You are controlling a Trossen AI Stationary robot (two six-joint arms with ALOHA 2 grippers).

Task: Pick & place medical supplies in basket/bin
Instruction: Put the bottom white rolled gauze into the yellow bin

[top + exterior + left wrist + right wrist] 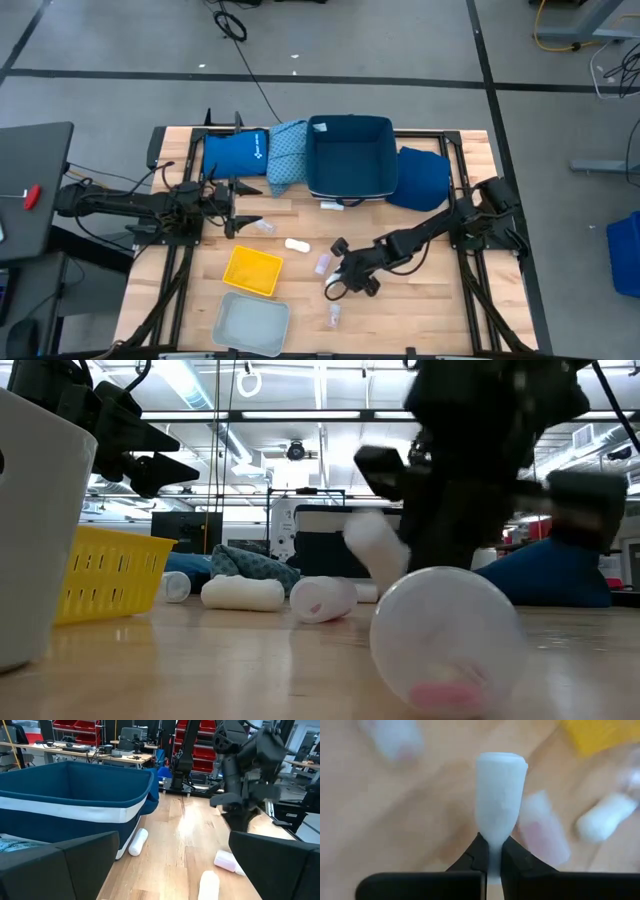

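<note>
From above, my right gripper [334, 284] sits low over the middle of the table [420, 300], among scattered vials, with the blue bin [349, 160] well apart toward the far edge and the yellow basket [252, 271] nearer. My left gripper [240, 205] waits beside the blue pouch [235, 155], fingers spread and empty.

At table height, a white roll [375, 550] hangs tilted off the wood beneath my dark right arm, a clear vial [447, 640] lying close to the lens.

My left wrist shows the bin's wall [75, 812], a white tube [138, 841] lying against its base, and the right arm beyond.

My right wrist settles it: my fingers [475, 857] are clenched on the pinched end of the white roll [500, 795].

I judge the pick done; next comes a lift clear of the vials and a carry over a container before letting go
</note>
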